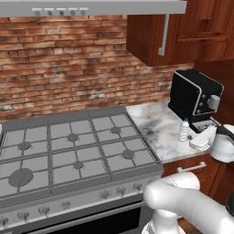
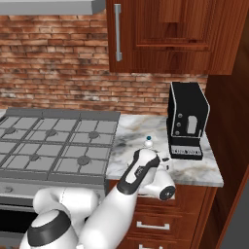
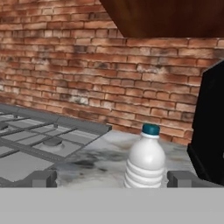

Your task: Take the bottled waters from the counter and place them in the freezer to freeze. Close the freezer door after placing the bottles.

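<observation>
A red brick wall point(image 1: 68, 68) backs the kitchen, with reddish-brown wooden cabinets point(image 2: 165, 34) hung at twelve o'clock above the counter point(image 1: 157, 130), a white-and-grey veined marble slab. At nine o'clock from the slab lies the grey gas stove top point(image 1: 68, 146) under a grey hood point(image 1: 91, 7). A black coffee machine point(image 2: 187, 119) stands at the slab's far right, against the wall. One bottled water point(image 3: 145, 159), pale with a blue cap, stands upright on the marble, just beside the machine at its eight o'clock. The claw point(image 3: 111, 178) sits low over the counter, released, its two fingertips point(image 3: 43, 178) spread wide either side of the bottle, not touching it.
</observation>
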